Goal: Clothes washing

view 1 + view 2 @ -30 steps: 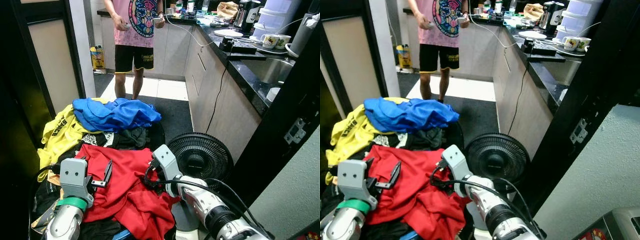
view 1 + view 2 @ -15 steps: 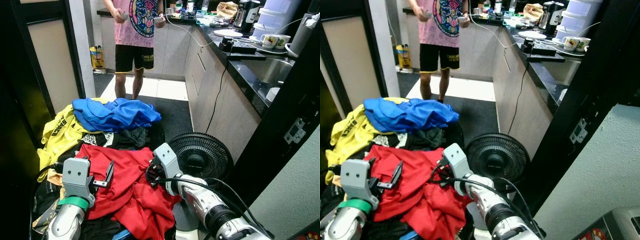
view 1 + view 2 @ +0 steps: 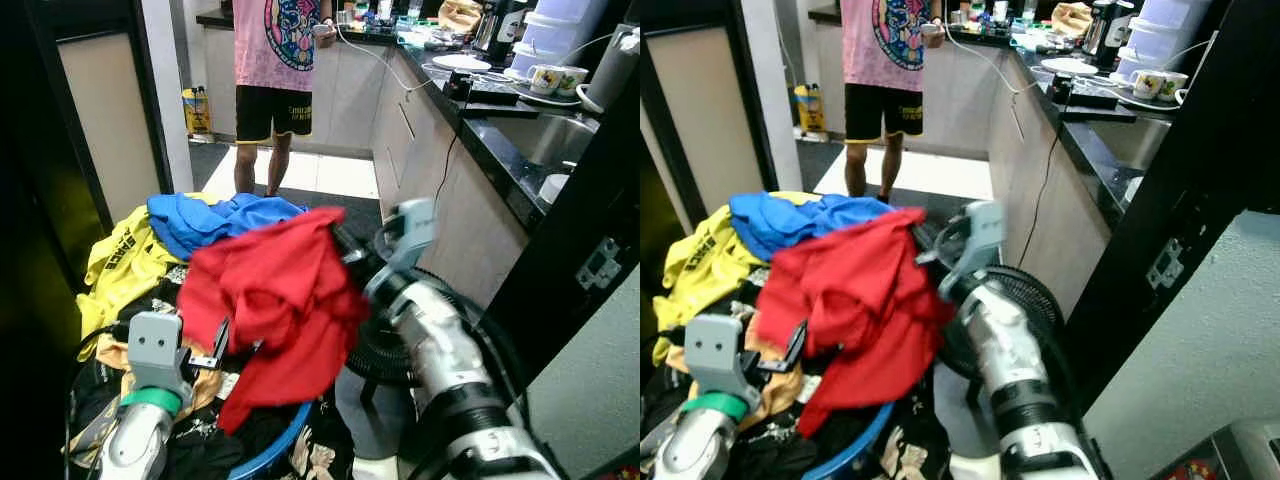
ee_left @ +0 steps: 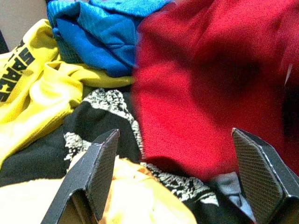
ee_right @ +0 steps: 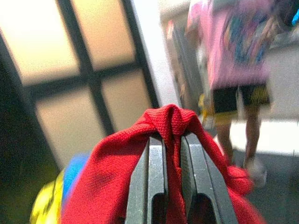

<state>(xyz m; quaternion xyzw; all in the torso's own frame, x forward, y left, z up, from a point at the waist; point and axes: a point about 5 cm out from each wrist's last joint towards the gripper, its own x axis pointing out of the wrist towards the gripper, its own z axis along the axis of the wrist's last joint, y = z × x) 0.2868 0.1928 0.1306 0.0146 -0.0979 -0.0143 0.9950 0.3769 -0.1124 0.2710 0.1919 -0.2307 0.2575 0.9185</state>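
Your right gripper (image 5: 172, 154) has its 2 fingers pinched on a small fold of the red shirt (image 3: 275, 300), which hangs above the laundry basket (image 3: 262, 452) of clothes. That thin pinch could slip, or the hem could snag the fan (image 3: 385, 350). Your left gripper (image 4: 180, 172) hovers open over the pile.

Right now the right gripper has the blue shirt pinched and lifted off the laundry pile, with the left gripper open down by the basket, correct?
Not quite: the right gripper is shut on the red shirt, not the blue one. The right wrist view shows red fabric bunched between its fingers. The blue shirt lies on the pile. The left gripper is open low by the basket, as you said.
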